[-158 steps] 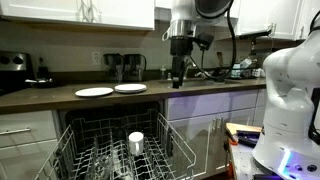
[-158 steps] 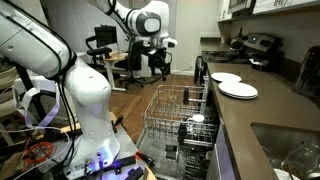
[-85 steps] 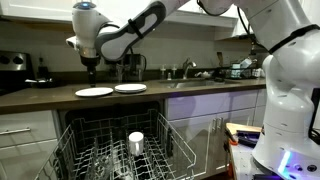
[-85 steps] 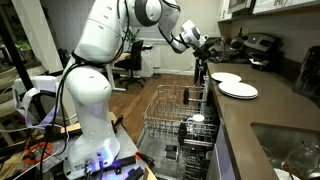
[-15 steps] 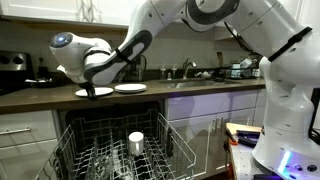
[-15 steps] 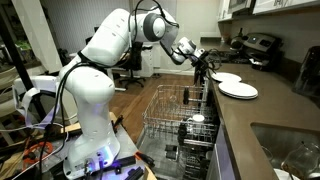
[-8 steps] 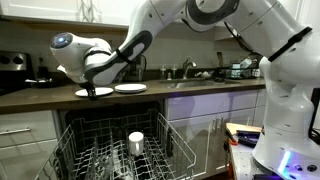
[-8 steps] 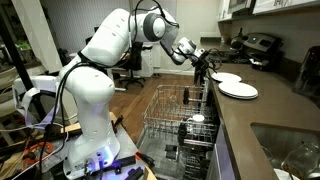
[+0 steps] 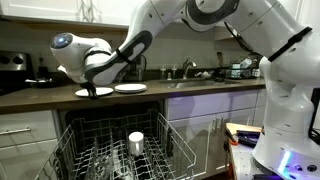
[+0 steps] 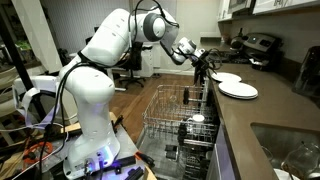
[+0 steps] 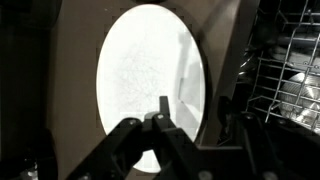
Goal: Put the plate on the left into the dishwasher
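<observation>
Round plain white plate (image 11: 140, 70) lies flat on the dark worktop (image 9: 40, 98), the left one of two; its near-identical white twin (image 9: 130, 88) sits just beside it. Your hand (image 9: 92, 89) is down at the plate's rim, fingers part-way apart; a flat plate offers only its edge, hence the low approach. Whether they pinch yet, cannot tell. Built-in dishwasher (image 9: 75, 140) stands open below with its grey wire rack pulled out, ready to receive; mind the white cup (image 9: 136, 142) in it.
</observation>
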`<state>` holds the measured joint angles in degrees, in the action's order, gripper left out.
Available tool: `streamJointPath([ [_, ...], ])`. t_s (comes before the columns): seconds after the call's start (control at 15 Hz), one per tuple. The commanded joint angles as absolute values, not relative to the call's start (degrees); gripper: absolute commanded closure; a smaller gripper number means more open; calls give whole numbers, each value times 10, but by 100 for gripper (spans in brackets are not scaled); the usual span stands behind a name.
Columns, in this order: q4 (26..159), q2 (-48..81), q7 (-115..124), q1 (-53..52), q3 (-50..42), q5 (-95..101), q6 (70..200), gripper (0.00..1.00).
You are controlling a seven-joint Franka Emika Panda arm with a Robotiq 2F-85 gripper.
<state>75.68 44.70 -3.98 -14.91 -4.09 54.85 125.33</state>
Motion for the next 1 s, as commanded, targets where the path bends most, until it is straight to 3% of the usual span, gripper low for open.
streamJointPath([
  [0.0,743,453,-27,-151,-41,568,1235,61],
  [0.13,744,452,-26,-151,-41,568,1235,54],
  [0.2,743,453,-26,-151,-41,568,1235,58],
  [0.4,743,454,-24,-151,-42,569,1238,47],
  [0.67,743,456,-20,-151,-44,573,1241,44],
  [0.8,744,458,-19,-151,-45,576,1243,47],
  [0.87,744,459,-19,-150,-45,578,1244,63],
  [0.93,744,459,-17,-150,-45,581,1244,57],
])
